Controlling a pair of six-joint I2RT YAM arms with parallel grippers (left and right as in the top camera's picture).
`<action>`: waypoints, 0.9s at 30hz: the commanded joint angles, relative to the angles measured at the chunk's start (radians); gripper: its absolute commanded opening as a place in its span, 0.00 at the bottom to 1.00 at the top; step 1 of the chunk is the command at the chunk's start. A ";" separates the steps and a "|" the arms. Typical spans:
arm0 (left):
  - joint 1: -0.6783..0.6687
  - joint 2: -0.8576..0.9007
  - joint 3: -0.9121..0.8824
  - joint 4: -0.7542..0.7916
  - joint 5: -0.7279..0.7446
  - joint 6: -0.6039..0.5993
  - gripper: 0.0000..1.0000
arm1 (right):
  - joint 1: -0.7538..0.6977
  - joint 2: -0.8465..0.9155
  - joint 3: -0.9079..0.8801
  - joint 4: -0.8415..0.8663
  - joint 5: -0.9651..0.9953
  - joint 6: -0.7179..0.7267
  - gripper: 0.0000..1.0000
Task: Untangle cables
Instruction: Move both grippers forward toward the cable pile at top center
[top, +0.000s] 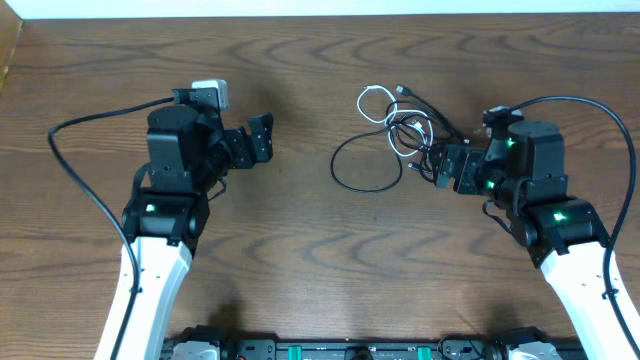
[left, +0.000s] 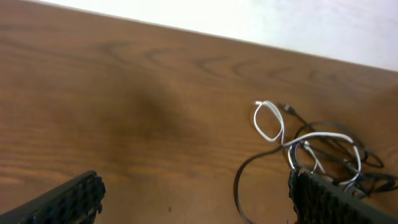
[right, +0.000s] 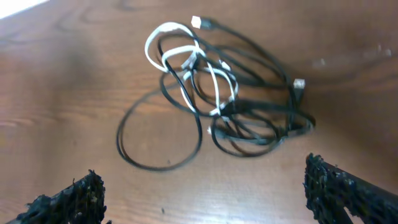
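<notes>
Knotted cables (top: 400, 125) on the wooden surface (top: 300, 250).
Overhead: left pincer (top: 263, 139) wide, well apart from them; right pincer (top: 437, 167) wide, just beside the bundle. Only the right wrist view shows white threaded through black loops.

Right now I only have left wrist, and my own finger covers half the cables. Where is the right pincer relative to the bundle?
Observer: The right pincer stands open at the right side of the cables, pointing into them. Whether it touches them I cannot tell.
Operator: Does the black loop close below my frame?
Observer: Yes. The black loop rounds off and runs back into the bundle, with nothing crossing inside it.
Operator: Any plug ends I'm missing?
Observer: A small pale plug sticks out at the bundle's right edge in the right wrist view.
</notes>
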 joint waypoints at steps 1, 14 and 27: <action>0.005 0.019 0.024 -0.010 0.014 -0.004 0.97 | -0.007 0.018 0.026 0.031 0.007 0.006 0.99; 0.084 0.125 0.024 -0.022 -0.138 -0.220 0.97 | -0.009 0.212 0.106 0.040 -0.056 0.146 0.89; 0.102 0.132 0.024 -0.057 -0.126 -0.213 0.91 | -0.127 0.454 0.367 -0.119 0.125 -0.186 0.74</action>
